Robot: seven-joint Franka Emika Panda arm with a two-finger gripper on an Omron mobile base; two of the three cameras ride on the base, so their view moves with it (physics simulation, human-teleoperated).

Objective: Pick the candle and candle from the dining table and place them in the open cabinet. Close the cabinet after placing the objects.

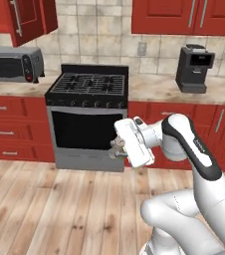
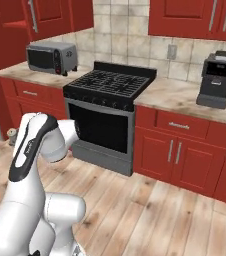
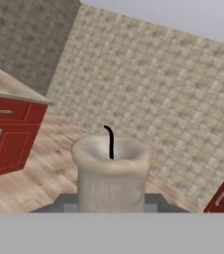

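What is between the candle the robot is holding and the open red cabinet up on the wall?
Nothing visible blocks it. The gripper holds the pale candle in open air in front of the stove. The open cabinet hangs up to the left, above the toaster oven. Its inside is partly hidden.

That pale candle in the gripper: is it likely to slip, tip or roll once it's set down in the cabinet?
The candle looks stiff and probably light: a plain beige cylinder with a thin black wick. The gripper is shut on its lower part, so slipping seems unlikely. Upright it should stand; laid on its round side, it would probably roll.
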